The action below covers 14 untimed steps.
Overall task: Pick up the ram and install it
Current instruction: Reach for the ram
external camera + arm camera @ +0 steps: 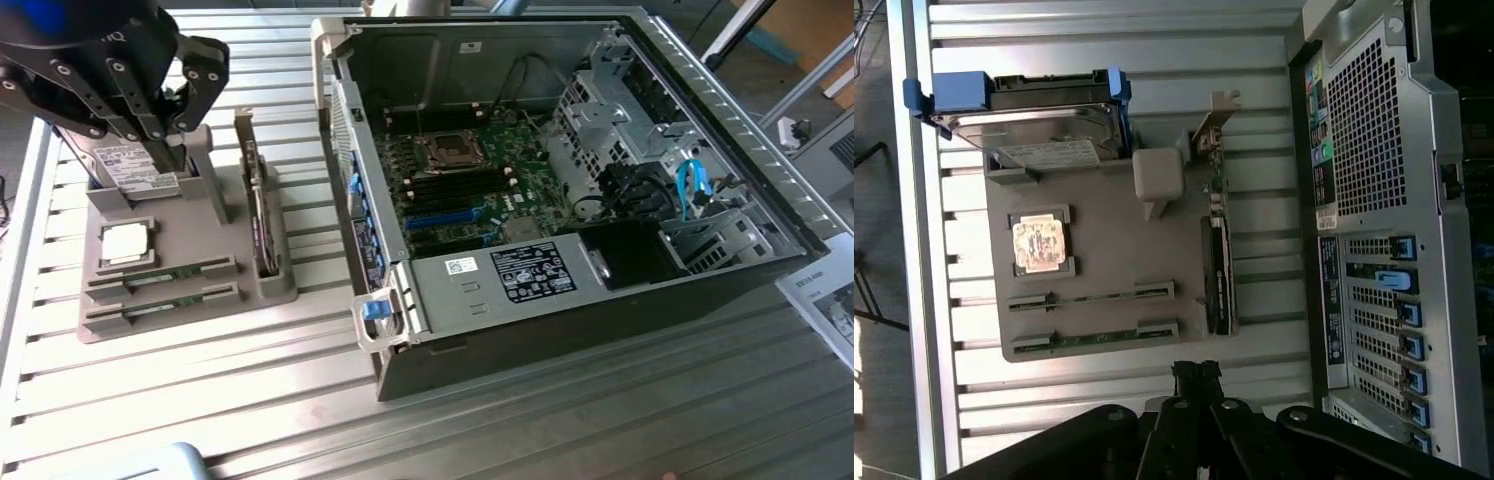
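Two ram sticks (160,276), we note, side by side in slots of grey holder (1104,240), just beside CPU (124,243). Gripper (167,150) clenched, empty, hovers over holder near hard drive (1044,125), apart from sticks. Open PC case (561,200) beside holder.

Pretty even, cool daylight in the exterior view, no hard shadows to speak of. Soft sheen off the ribbed metal table (561,420), bit of glare on the pale lid of the processor (123,243). Murky down inside the computer case (414,60) though. Wrist view way contrastier: blown-out white patch at one edge, gripper (1194,372) basically a black silhouette, far side of the case lost in shadow.
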### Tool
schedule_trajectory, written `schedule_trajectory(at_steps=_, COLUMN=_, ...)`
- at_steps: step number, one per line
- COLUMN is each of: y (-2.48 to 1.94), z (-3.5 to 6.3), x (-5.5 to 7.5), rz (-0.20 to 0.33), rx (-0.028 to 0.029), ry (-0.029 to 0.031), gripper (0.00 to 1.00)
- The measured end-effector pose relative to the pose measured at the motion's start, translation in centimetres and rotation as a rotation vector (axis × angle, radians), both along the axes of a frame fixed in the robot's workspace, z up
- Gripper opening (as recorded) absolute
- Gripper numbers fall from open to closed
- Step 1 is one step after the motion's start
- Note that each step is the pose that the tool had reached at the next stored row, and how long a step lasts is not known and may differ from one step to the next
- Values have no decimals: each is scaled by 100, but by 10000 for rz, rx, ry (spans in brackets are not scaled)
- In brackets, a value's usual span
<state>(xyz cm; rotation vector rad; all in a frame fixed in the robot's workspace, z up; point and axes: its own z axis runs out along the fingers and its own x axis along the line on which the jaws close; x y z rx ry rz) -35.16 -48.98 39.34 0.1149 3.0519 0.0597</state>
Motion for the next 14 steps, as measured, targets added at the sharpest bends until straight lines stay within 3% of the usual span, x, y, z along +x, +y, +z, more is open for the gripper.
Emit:
schedule_trajectory(at_steps=2, y=0, z=0, x=0, rz=-2, rx=1, ry=4, gripper=11)
schedule_trajectory(at_steps=3, y=-1, z=-5, x=1, rz=-1, rx=0, ry=300, gripper=11)
schedule_trajectory(at_steps=4, y=0, z=-8, x=1, rz=-1, rx=2, ry=454, gripper=11)
schedule_trajectory(at_steps=6, y=-1, z=-13, x=2, rz=0, rx=-1, ry=841, gripper=11)
schedule_trajectory(at_steps=8, y=-1, z=-21, x=2, rz=-1, rx=0, ry=1158, gripper=11)
schedule_trajectory(at_steps=9, y=0, z=-27, x=2, rz=-1, rx=2, ry=1383, gripper=11)
schedule_trajectory(at_steps=10, y=-1, z=-29, x=1, rz=-1, rx=2, ry=1486, gripper=11)
schedule_trajectory(at_steps=11, y=0, z=-30, x=1, rz=-1, rx=2, ry=1519, gripper=11)
schedule_trajectory(at_steps=14, y=-1, z=-29, x=1, rz=-1, rx=0, ry=1523, gripper=11)
